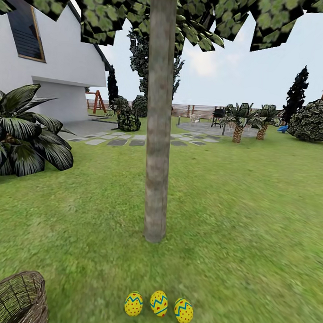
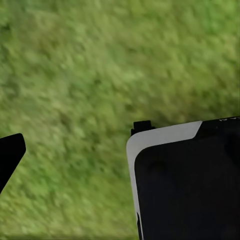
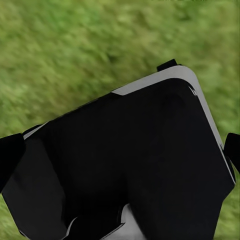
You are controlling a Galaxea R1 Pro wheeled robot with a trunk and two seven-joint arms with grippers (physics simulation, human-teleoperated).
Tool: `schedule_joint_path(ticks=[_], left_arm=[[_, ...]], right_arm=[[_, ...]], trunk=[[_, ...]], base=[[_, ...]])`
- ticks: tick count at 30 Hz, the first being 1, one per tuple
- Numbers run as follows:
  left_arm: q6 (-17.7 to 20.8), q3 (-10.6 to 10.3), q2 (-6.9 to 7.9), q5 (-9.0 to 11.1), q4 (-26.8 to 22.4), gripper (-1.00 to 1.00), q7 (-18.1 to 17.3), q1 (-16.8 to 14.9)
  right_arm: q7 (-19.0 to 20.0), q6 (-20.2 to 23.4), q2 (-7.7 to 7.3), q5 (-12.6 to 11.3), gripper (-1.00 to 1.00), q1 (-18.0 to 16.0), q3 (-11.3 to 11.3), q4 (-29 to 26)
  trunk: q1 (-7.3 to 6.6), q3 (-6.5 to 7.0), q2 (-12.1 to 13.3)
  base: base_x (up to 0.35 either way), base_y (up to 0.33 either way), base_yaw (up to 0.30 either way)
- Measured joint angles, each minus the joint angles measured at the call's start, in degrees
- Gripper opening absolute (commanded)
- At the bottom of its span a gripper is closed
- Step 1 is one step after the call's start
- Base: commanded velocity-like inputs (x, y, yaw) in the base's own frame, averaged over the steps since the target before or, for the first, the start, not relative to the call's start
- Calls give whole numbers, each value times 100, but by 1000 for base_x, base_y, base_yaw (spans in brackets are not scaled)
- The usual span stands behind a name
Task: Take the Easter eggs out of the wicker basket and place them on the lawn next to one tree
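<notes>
Three Easter eggs [image 1: 158, 306] sit in a row on the lawn [image 1: 253, 223], near the tree [image 1: 158, 133] trunk base. Wicker basket [image 1: 19, 301] stands upright nearby, w/ its inside hidden. No readable writing. Tool state on both arms: can't tell.

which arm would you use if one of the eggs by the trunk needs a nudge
Hedged: left for the left egg, right for the right egg. All three, with the middle egg, lie in a row on the lawn before the tree, roughly centred. The wicker basket sits left.
</notes>
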Motion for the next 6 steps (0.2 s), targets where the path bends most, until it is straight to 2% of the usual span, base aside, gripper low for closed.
schedule_joint_path(ticks=[6], left_arm=[[0, -1, -5, 0, 0, 100, 0, 0]], right_arm=[[-1, 0, 0, 0, 100, 0, 0, 0]], trunk=[[0, 0, 0]], base=[[0, 0, 0]])
